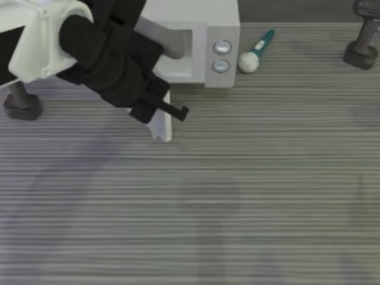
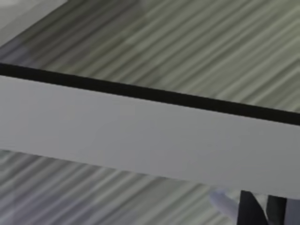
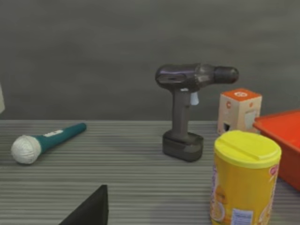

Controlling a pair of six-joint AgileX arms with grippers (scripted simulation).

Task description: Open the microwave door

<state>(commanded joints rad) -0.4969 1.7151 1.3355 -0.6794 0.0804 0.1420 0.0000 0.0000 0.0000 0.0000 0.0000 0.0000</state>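
The near part of the grey striped table (image 1: 255, 208) is bare. Farther in, on the left half, the flat white microwave door (image 1: 162, 123) stands swung out toward the near side, seen edge-on from above, its free end nearest. The left gripper (image 1: 172, 110), black and two-fingered, sits at that door's free edge, with one thin black finger (image 1: 176, 111) lying across the door's top edge; its jaws seem closed on the door edge, though the arm hides the second finger. In the left wrist view the door's white edge (image 2: 150, 136) with a dark strip along it fills the frame, the striped table behind it.

Beyond the door, at the far edge left of centre, stands the small white boxy microwave (image 1: 202, 24), its cavity open and two round grey knobs (image 1: 221, 56) on its right front panel. Just right of it lies a teal-handled microphone with a white ball head (image 1: 255, 53). A dark grey power drill (image 1: 361, 41) stands at the far right.

The right wrist view shows a yellow-lidded canister (image 3: 243, 180), a small orange-topped carton (image 3: 239, 110) and an orange tray (image 3: 281, 138). The right gripper's jaws cannot be told.
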